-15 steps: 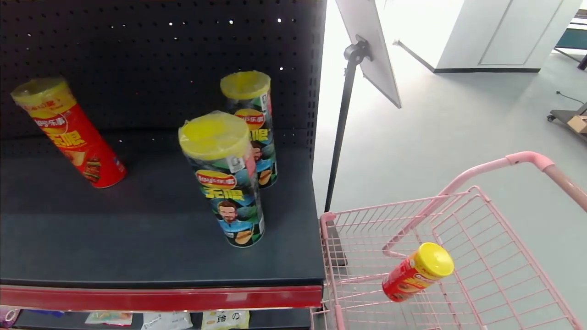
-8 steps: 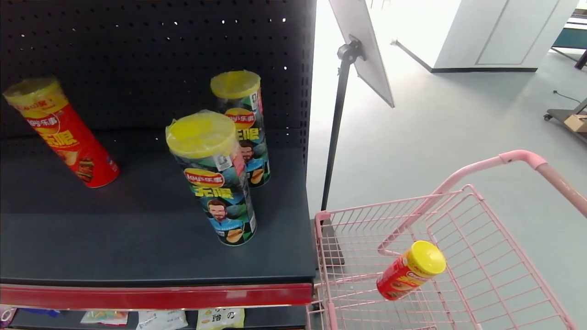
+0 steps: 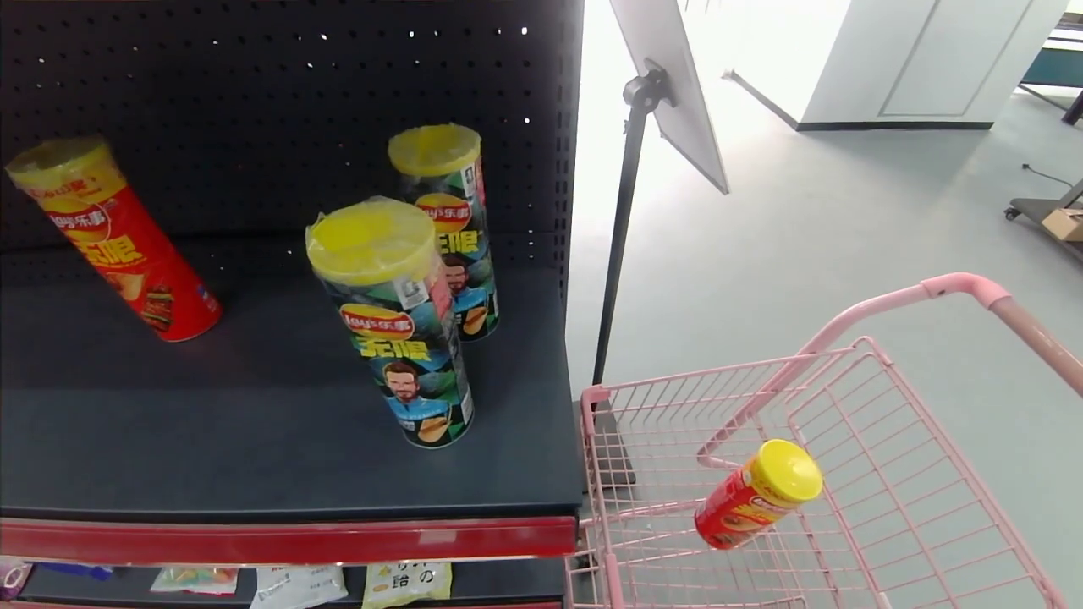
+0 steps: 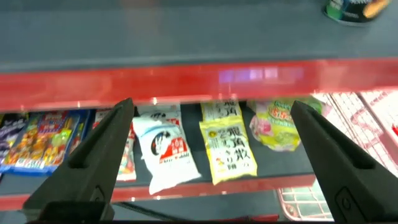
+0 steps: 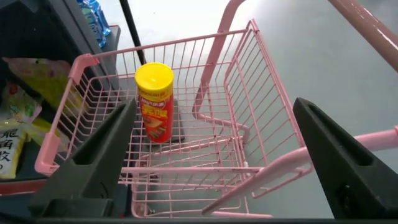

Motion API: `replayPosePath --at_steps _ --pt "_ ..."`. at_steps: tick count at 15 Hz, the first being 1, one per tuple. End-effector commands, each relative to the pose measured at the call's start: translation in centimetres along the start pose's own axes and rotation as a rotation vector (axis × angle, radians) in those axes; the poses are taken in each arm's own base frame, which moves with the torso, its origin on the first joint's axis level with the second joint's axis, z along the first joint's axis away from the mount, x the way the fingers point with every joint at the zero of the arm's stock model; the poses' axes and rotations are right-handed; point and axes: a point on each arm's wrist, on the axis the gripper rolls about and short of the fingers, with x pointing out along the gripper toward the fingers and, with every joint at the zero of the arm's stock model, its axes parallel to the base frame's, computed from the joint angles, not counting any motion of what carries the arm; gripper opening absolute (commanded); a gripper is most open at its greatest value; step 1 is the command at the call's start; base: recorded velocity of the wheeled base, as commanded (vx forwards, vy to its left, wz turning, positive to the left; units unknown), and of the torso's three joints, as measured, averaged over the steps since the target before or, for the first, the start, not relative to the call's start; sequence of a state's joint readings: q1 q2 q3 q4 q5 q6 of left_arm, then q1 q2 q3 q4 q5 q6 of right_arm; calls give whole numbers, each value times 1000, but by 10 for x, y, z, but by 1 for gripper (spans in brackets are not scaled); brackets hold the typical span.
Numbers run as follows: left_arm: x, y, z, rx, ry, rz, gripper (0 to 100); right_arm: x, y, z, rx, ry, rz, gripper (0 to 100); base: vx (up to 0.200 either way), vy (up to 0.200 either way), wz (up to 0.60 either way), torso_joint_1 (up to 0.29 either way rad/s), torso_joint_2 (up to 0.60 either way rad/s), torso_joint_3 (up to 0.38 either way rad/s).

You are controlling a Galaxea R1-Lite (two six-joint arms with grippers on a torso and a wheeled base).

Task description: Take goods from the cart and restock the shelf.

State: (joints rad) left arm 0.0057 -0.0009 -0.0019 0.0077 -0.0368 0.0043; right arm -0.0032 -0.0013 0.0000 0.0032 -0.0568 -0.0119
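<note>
Head view canisters (image 3: 398, 338) on shelf (image 3: 254, 457), left wrist view snack packets (image 4: 227, 149) beneath

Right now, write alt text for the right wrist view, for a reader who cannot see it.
A red chip can with a yellow lid sits in a pink wire cart on a grey floor, seen from above between the open right pincer's two dark fingers. Snack packets show beside the cart.
</note>
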Motion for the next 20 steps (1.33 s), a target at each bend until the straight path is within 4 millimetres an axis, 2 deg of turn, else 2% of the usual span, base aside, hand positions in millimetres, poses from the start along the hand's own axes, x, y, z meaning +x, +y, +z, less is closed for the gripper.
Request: replayPosePath --at_steps 1,3,20 --pt "0 0 0 0 1 -1 100 0 0 0 0 1 0 100 -200 0 0 7 2 2" --pt "0 0 0 -1 0 0 100 0 0 0 0 1 0 100 -200 0 0 -7 0 5" --pt "0 0 0 -1 1 0 100 0 0 0 0 0 0 100 0 0 0 0 0 0"
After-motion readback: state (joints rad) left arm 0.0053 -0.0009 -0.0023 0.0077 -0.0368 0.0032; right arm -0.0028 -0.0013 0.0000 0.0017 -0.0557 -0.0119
